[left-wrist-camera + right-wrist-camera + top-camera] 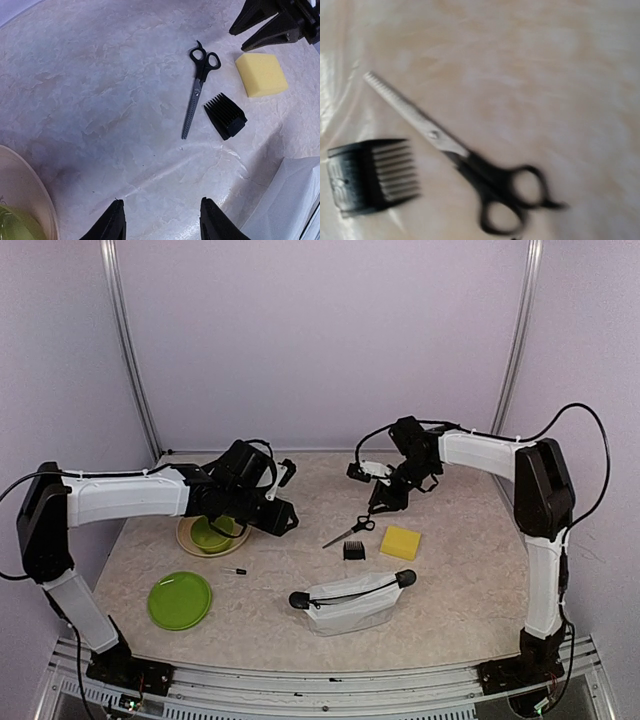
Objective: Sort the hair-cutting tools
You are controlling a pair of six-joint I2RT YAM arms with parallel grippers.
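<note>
Black-handled thinning scissors (350, 531) lie mid-table, blades pointing left-front. They also show in the left wrist view (199, 85) and the right wrist view (470, 160). A small black comb guard (354, 551) (226, 116) (370, 175) lies just in front of them. My right gripper (381, 504) (237, 41) hovers over the scissor handles, open and empty. My left gripper (291, 520) (162, 220) is open and empty, left of the scissors. A thin black pin (235, 571) lies front-left. A black-and-silver part of my right arm shows behind the right gripper. I cannot find the second scissors.
A yellow sponge (400, 541) (261, 74) lies right of the scissors. A white zip pouch (350, 602) (295, 200) lies at the front centre. A green bowl (212, 534) on a tan plate sits under my left arm. A green plate (180, 600) lies front-left.
</note>
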